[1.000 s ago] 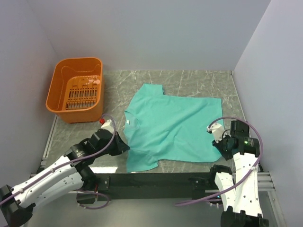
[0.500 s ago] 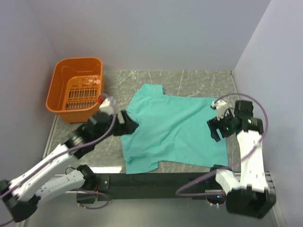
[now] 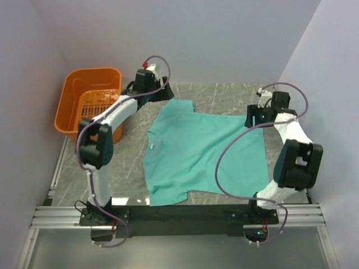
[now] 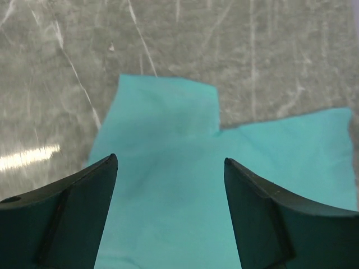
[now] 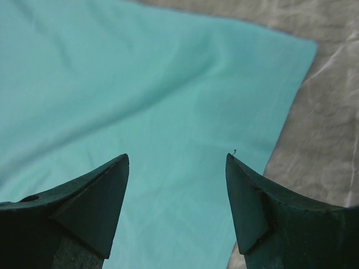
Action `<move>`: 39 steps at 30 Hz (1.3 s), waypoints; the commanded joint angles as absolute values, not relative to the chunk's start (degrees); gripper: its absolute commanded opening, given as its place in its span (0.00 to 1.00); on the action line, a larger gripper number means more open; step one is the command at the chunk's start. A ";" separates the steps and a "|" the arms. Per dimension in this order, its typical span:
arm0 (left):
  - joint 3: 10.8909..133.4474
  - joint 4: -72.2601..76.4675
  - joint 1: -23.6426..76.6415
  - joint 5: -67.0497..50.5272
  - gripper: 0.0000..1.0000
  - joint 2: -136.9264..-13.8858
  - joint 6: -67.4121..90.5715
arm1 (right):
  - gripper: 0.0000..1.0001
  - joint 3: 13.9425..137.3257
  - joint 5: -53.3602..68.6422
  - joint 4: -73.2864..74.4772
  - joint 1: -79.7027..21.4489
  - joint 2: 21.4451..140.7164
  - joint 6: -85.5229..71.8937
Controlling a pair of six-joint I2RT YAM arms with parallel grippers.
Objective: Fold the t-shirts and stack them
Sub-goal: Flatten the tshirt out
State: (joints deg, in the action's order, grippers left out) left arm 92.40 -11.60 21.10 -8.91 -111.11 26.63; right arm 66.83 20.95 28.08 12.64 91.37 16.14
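One shirt (image 3: pixel 205 154) flat on table (image 3: pixel 224 95). Far sleeve (image 4: pixel 168 112) under left gripper (image 4: pixel 169 161), hem corner (image 5: pixel 297 53) under right gripper (image 5: pixel 176 158). Both jaws wide, empty. I judge fabric thin, limp, light; I'd pinch sleeve edge and hem corner.

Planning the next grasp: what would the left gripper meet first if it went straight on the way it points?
Probably the teal t-shirt, at its sleeve, flat ahead of the open left gripper; depth unclear.
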 commanded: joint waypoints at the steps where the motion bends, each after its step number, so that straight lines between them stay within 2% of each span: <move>1: 101.23 -14.23 19.43 -13.18 0.81 -119.51 22.50 | 0.75 72.33 17.06 21.54 13.62 96.92 8.98; 6: 110.12 -14.59 17.49 -16.43 0.80 -129.18 23.47 | 0.72 79.96 11.96 22.23 14.06 104.32 5.80; 13: 121.44 -18.97 17.40 -17.75 0.78 -138.68 23.99 | 0.70 82.79 14.32 23.29 14.77 107.93 5.27; 23: 122.17 -19.87 17.49 -22.58 0.65 -143.35 25.14 | 0.70 79.63 17.75 23.38 14.94 105.73 5.54; 26: 122.43 -19.25 17.49 -23.73 0.57 -143.61 25.49 | 0.70 78.93 18.54 23.64 15.03 105.21 5.54; 27: 122.61 -18.81 17.58 -23.56 0.50 -143.61 25.58 | 0.70 78.14 18.98 23.56 15.03 105.03 5.62; 29: 122.17 -17.85 17.58 -23.56 0.43 -143.35 25.84 | 0.70 77.17 19.42 23.29 15.03 104.07 5.63; 30: 121.99 -17.23 17.67 -23.64 0.28 -143.00 25.75 | 0.69 76.21 19.86 23.29 15.03 103.37 5.71; 32: 121.38 -16.70 17.75 -23.64 0.18 -142.47 25.32 | 0.69 74.80 20.30 23.38 15.03 102.57 5.98; 33: 121.20 -16.53 17.93 -23.90 0.07 -141.69 24.79 | 0.69 74.19 20.65 23.38 15.03 101.70 6.15; 34: 119.98 -15.83 18.19 -23.82 0.03 -141.07 23.65 | 0.69 73.57 20.74 23.29 15.03 101.17 6.33; 36: 117.44 -14.25 18.63 -23.56 0.01 -137.39 21.81 | 0.69 71.99 21.18 23.38 15.03 99.59 6.68; 39: 106.73 -7.32 20.21 -22.41 0.01 -128.02 16.10 | 0.69 69.79 22.15 23.73 15.03 96.96 7.29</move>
State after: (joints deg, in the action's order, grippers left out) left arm 112.57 -14.31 18.20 -22.09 -139.52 22.09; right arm 71.11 20.47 24.56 14.59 102.06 6.15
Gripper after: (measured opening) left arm 0.015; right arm 0.688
